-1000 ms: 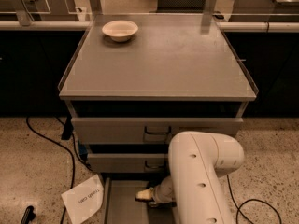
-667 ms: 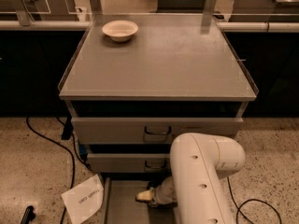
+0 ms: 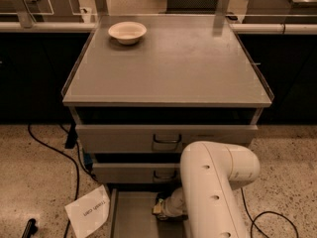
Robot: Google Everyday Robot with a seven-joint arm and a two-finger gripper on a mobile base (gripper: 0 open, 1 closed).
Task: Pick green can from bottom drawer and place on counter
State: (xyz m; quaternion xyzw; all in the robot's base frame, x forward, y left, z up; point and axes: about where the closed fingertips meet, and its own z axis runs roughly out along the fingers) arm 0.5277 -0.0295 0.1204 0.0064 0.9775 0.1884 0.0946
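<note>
Camera view: the bottom drawer (image 3: pixel 132 216) is pulled open at bottom centre of the frame, with its flat tray showing. The white arm (image 3: pixel 214 187) bends down from lower right, and the gripper (image 3: pixel 159 209) sits low inside the drawer at its right side, mostly hidden behind the arm. It is partly open and closing; can't tell whether it is holding anything.

The green can (image 3: pixel 161 201) shows only as a small dark-green patch right at the gripper tip, touching it or just beside it, on the side toward the cabinet. Its long axis is not readable, so upright or lying is unclear.

The counter (image 3: pixel 168 63) is directly above, filling mid-frame. A bowl (image 3: pixel 127 32) sits in its upper-left corner, and two handled drawers (image 3: pixel 166 139) are shut between counter and tray.

Judgement: the grasp step is in progress. The next move is likely to back out toward the frame bottom and then lift, to avoid the drawer fronts overhead.
</note>
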